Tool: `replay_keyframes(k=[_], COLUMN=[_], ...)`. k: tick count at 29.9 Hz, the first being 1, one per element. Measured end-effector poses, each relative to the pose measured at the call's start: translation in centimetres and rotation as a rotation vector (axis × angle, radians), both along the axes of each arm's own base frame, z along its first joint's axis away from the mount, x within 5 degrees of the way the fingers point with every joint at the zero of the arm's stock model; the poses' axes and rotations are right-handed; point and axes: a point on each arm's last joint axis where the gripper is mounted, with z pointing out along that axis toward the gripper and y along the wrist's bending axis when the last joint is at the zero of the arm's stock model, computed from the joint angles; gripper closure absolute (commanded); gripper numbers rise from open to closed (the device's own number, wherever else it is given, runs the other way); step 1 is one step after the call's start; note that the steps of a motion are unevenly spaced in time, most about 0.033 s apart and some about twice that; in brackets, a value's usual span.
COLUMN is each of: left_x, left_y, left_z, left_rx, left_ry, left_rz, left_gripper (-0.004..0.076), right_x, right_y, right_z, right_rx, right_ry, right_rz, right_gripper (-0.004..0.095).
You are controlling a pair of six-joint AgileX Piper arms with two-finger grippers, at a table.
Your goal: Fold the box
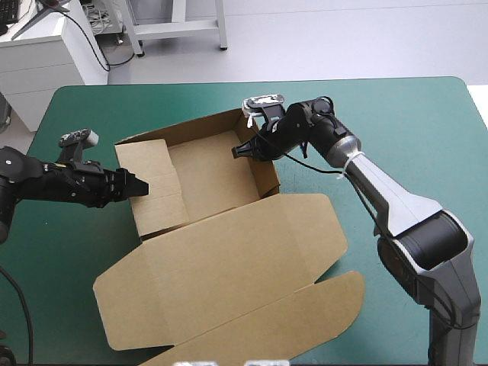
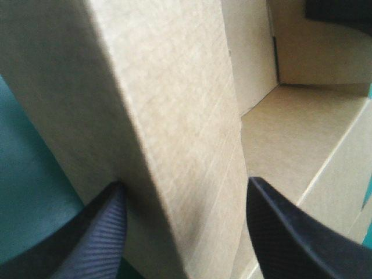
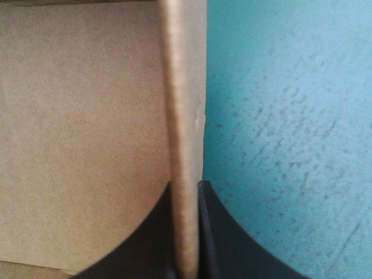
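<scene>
The brown box (image 1: 210, 171) stands as an open tray on the teal-green cover, its lid (image 1: 229, 267) lying flat toward the table's front. My left gripper (image 1: 137, 185) is at the tray's left wall (image 2: 174, 145), open, one black finger (image 2: 99, 238) outside the wall and the other inside over the floor (image 2: 296, 139). My right gripper (image 1: 245, 150) is at the middle of the right wall (image 3: 185, 116). In the right wrist view its fingers (image 3: 218, 244) are pressed on that wall's top edge, the tray's inside on one side and the cover (image 3: 290, 133) on the other.
The lid's side flaps (image 1: 328, 301) spread almost to the table's front edge. Bare teal-green cover (image 1: 412, 137) lies to the right of the box and along the far edge. The left arm crosses the table's left part.
</scene>
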Motion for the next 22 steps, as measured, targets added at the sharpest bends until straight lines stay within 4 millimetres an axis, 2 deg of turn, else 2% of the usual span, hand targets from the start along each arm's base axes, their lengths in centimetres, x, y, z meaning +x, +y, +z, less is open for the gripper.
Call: replay_keyframes(k=[7,12,16,20,22], left_x=[-0.3,-0.1,0.1,0.1,0.2], left_y=[-0.4,-0.6,-0.8,-0.7,-0.5], left_z=[-0.9,-1.0,-0.8,-0.8,-0.9], left_rx=[0.123,0.116,0.083,0.095,0.109], left_ry=[0.113,0.132,0.121,0.119,0.116], left_rz=[0.056,0.138,0.158,0.163,0.171], left_gripper=[0.0304,0.0314,0.0435,0.0585,0.0685], right_x=[-0.6,-1.3,-1.5,-1.6,-1.6], right_y=[0.7,0.7,0.3,0.2,0.1], right_z=[0.1,0.7,1.1,1.0,1.1], right_rx=[0.027,0.025,-0.001,-0.013,-0.011], right_ry=[0.037,0.056,0.067,0.075,0.077], right_rz=[-0.003,-0.006,-0.011,-0.015,-0.019], right_gripper=[0.0925,0.0925,0.0925,0.0925,0.0925])
